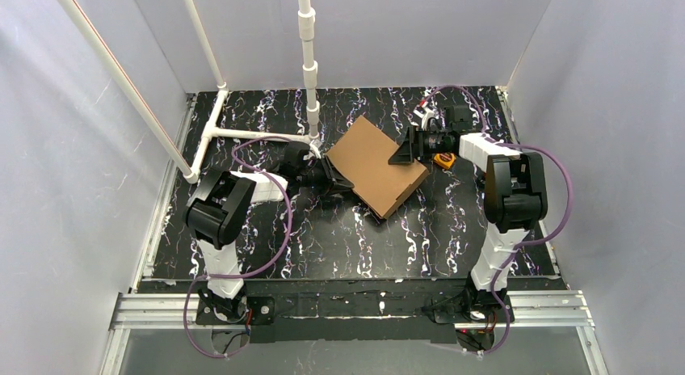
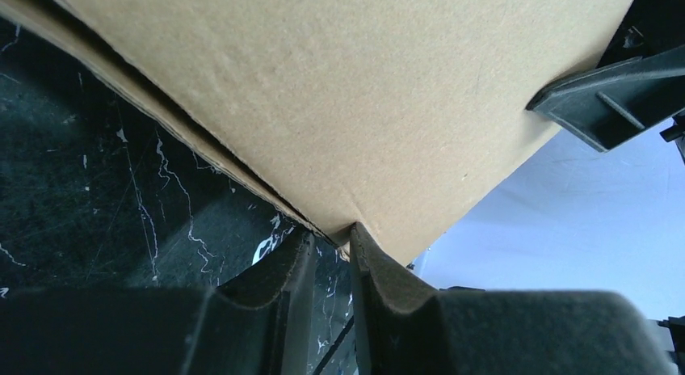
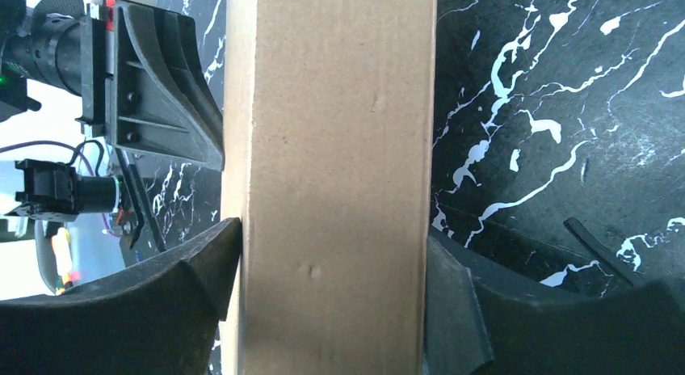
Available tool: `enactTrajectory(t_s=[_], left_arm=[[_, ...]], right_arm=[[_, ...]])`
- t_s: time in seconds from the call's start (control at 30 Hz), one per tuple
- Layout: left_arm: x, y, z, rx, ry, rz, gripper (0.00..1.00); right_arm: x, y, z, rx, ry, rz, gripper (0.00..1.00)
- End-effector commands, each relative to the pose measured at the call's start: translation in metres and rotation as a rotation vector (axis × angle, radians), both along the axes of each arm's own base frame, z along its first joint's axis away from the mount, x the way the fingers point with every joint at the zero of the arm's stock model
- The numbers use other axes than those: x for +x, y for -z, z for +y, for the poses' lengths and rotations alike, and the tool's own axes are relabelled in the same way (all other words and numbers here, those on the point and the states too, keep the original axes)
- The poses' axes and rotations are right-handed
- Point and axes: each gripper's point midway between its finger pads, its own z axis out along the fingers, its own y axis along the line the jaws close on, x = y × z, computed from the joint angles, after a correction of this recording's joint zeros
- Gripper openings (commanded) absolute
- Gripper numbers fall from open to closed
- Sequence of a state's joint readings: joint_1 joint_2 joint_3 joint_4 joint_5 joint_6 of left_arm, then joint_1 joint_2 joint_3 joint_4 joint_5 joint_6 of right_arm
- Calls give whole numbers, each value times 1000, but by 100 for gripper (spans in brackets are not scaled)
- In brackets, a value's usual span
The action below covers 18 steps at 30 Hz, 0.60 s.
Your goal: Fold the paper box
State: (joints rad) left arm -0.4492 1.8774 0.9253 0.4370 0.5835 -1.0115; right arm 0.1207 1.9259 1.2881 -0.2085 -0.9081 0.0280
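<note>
The paper box (image 1: 376, 165) is a brown cardboard blank folded into a closed flat box, lying askew in the middle of the black marbled table. My left gripper (image 1: 335, 179) is at its left corner. In the left wrist view the box (image 2: 339, 92) fills the top, and the gripper (image 2: 333, 242) is nearly closed, pinching the corner edge at the fingertips. My right gripper (image 1: 408, 149) is at the box's far right side. In the right wrist view it (image 3: 335, 262) spans the box's side wall (image 3: 339, 149), with both fingers pressed against it.
A small orange tape measure (image 1: 443, 158) lies just right of the right gripper. A white pipe frame (image 1: 242, 134) stands at the back left, with a vertical post (image 1: 308, 68) behind the box. Grey walls enclose the table.
</note>
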Motion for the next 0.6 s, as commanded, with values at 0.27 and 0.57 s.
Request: enactTrajectory(t_s=[0.27, 0.57], left_arm=[[-11, -15, 27, 75, -27, -49, 45], [-24, -55, 77, 38, -88, -157, 57]], right_arm=[[5, -60, -9, -78, 17, -267, 66], [18, -96, -37, -377, 53, -538, 64]])
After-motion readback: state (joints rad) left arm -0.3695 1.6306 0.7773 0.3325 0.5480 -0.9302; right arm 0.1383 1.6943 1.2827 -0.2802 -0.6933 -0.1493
